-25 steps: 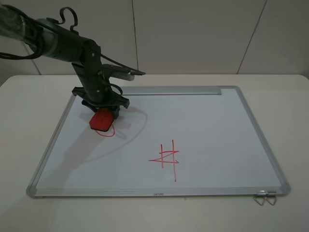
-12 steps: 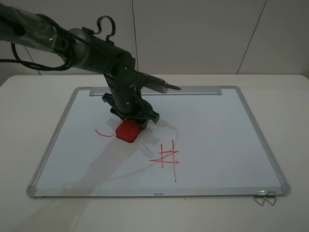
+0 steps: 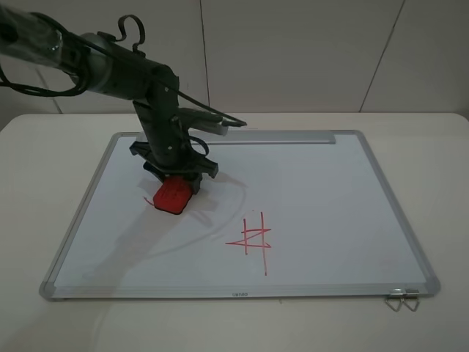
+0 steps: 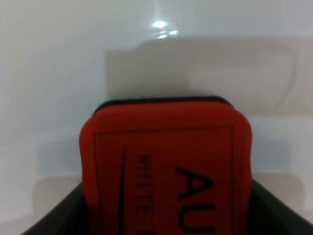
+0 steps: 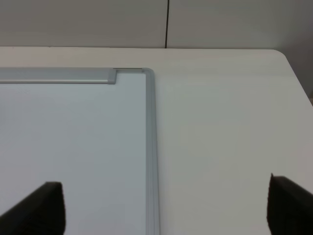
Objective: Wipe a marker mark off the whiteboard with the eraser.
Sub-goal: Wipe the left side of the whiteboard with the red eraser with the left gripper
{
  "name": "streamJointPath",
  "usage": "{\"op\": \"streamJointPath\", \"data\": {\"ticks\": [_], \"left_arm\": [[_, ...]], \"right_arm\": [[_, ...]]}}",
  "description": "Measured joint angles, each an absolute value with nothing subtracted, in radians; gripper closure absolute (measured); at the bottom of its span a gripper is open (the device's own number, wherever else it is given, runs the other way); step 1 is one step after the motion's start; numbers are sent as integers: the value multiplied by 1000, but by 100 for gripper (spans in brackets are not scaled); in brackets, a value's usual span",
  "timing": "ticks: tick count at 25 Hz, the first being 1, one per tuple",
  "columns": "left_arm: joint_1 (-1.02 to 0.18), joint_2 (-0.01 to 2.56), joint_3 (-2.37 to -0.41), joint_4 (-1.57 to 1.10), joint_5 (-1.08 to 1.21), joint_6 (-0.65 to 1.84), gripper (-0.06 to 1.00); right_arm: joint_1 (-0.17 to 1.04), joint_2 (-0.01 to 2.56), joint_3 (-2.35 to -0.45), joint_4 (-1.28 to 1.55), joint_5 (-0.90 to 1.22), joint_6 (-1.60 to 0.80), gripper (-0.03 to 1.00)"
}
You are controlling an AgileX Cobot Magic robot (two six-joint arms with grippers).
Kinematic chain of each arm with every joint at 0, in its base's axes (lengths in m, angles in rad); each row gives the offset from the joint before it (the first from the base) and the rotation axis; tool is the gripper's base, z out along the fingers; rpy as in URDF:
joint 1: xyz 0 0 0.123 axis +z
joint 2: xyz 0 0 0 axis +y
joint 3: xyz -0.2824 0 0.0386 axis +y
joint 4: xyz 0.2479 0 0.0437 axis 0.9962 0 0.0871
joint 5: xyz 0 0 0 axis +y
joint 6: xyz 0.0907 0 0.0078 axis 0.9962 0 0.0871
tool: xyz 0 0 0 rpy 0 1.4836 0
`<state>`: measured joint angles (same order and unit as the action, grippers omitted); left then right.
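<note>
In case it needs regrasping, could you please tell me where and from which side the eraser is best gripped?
Grip the eraser across its two red side walls, coming from above, as the left gripper does now. Its black felt base faces the whiteboard, so only the top and sides are free, and the flat parallel sides suit the fingers.
</note>
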<state>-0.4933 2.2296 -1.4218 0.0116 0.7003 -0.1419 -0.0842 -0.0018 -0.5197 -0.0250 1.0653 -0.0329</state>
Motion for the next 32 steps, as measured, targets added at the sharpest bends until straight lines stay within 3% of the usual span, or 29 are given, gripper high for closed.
{"op": "streamJointPath", "data": {"ticks": [17,23,32], "left_arm": [[-241,2227,-1422,62,805,-116,37],[-280,2225,-1422,109,805,-112,37],[-440,2225,-1421,8,771,-92,37]], "right_arm": [[-84,-2,-520,-25,1065,-33,26],[-84,-2,-520,-25,1065,-33,26],[-84,-2,-520,-25,1065,-33,26]]}}
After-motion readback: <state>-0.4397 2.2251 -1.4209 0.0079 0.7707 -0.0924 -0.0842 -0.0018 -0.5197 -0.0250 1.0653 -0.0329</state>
